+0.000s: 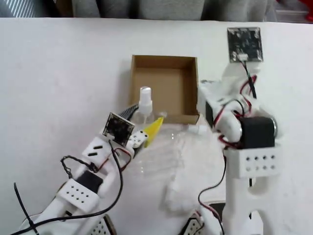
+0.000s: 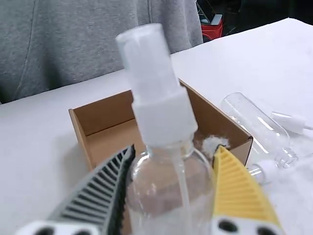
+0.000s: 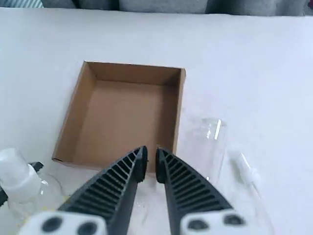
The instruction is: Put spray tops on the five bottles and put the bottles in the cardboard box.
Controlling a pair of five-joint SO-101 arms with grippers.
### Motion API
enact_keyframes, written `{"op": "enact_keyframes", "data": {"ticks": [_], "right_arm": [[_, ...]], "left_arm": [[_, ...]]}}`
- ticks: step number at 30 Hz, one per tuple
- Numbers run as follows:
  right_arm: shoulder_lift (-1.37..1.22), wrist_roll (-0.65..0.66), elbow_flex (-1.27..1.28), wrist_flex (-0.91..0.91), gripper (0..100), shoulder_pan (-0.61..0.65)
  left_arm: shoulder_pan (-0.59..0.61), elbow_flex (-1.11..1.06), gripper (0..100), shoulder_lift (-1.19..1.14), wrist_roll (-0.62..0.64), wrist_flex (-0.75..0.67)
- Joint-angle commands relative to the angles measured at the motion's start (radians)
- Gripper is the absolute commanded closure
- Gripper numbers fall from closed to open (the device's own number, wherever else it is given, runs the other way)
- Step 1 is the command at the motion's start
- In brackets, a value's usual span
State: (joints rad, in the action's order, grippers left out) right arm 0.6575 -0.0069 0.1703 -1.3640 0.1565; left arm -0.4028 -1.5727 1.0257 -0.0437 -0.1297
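Surface (image 1: 58,73): white, with the whole lot laid out on it.
Box (image 1: 164,59): cardboard, open at the top, set flat on the surface out in front of both arms. Its brown floor (image 3: 122,117) is seen best in the right wrist view.
Left gripper (image 2: 173,152): clamped on a bottle, with the grey finger (image 2: 105,191) pressed on one side and the yellow finger (image 2: 237,188) on the other.
Right gripper (image 3: 150,159): held near the box wall on the arms' side. The fingers are drawn almost together with just a slit left, and nothing is gripped.
Bottle (image 2: 166,196): clear and upright, found just outside the box by the corner on the arms' side (image 1: 144,115). Whether its base is on the surface can't be told.
Loose bottles (image 2: 254,125): clear, laid on their sides on the surface beside the box's other near corner. The count can't be made out.
Spray top (image 2: 156,98): white, seated on the held bottle's neck, with its tube seen running down inside.
Loose top (image 2: 288,122): white, laid on the surface just beside a lying bottle.
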Motion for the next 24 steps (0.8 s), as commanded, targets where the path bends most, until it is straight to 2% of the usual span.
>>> {"op": "enact_keyframes", "data": {"ticks": [1, 6, 12, 19, 24], "right_arm": [[0.127, 0.014, 0.130, -0.005, 98.2, -0.038], [0.209, 0.095, 0.394, 0.073, 98.2, -0.099], [0.222, 0.106, 0.652, 0.262, 98.1, -0.206], [0.222, 0.107, 0.841, 0.392, 98.1, -0.251], [0.222, 0.107, 0.853, 0.409, 98.1, -0.394]], "left_arm": [[0.013, 0.005, 80, -0.001, -0.008, -0.083], [0.093, 0.037, 80, -0.005, -0.008, -0.198], [0.131, 0.176, 81, -0.005, -0.008, -0.201], [0.131, 0.362, 81, -0.036, -0.008, -0.201], [0.133, 0.572, 93, -0.274, -0.008, -0.206]]}}
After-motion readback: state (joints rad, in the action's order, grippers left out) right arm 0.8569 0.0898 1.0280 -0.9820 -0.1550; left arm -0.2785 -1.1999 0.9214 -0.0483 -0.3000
